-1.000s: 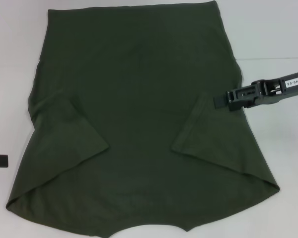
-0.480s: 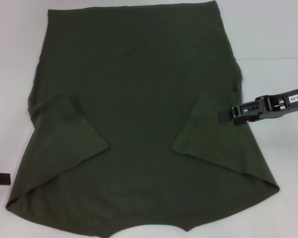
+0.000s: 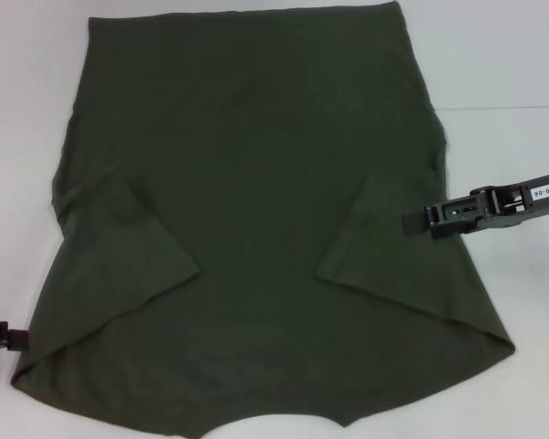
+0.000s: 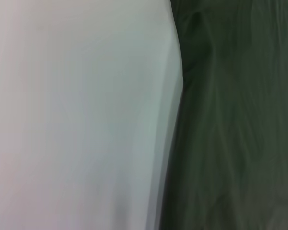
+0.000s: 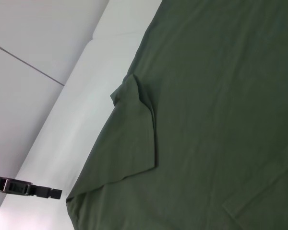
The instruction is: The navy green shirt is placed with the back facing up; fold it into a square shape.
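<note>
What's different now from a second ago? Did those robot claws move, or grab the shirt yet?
The right gripper has slid nearer along the navy green shirt, over its folded-in right sleeve, with no visible hold. The left gripper, at the near left edge of the head view, has also dropped nearer, just off the shirt's corner. The shirt lies as before on the white table, both sleeves folded in.

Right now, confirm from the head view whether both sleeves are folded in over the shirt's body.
Yes: both sleeves of the navy green shirt lie folded inward as triangular flaps on its body.
</note>
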Action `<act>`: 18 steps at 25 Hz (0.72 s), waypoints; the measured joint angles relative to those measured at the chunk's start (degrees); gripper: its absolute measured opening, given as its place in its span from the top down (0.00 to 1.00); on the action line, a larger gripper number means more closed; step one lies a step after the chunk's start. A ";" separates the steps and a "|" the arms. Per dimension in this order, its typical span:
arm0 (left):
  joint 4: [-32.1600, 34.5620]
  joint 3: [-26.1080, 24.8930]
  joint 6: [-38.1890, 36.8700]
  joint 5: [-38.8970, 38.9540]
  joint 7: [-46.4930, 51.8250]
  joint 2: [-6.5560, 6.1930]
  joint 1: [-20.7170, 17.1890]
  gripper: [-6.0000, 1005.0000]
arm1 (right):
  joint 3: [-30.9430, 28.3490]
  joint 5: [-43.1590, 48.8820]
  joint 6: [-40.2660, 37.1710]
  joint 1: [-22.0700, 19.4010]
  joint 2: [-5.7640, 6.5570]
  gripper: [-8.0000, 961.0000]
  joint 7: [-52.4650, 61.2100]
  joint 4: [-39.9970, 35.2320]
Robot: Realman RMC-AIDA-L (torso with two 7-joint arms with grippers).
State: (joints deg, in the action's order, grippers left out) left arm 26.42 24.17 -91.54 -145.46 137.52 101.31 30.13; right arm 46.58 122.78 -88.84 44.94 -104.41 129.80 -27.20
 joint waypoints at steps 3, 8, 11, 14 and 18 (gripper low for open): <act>-0.14 0.07 0.74 -0.01 0.22 0.28 0.02 0.13 | -0.07 0.00 0.06 -0.02 0.00 0.05 -0.29 0.00; -1.35 0.67 2.55 -0.08 0.46 0.63 0.44 0.13 | -0.09 0.00 0.71 -0.03 0.00 0.06 -0.49 -0.01; -1.47 1.38 3.08 -0.11 0.66 0.76 0.62 0.13 | -0.12 0.00 0.81 -0.04 0.00 0.06 -0.52 -0.02; -1.48 1.59 3.36 -0.11 0.90 0.79 0.72 0.13 | -0.18 0.00 0.81 -0.07 0.00 0.06 -0.57 -0.03; -1.46 1.72 3.53 -0.11 1.12 1.05 0.85 0.13 | -0.19 0.00 0.84 -0.12 0.00 0.06 -0.60 -0.04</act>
State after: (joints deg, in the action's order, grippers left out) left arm 24.96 25.90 -88.01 -145.57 138.64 102.36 30.98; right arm 46.39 122.78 -88.00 44.82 -104.41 129.20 -27.24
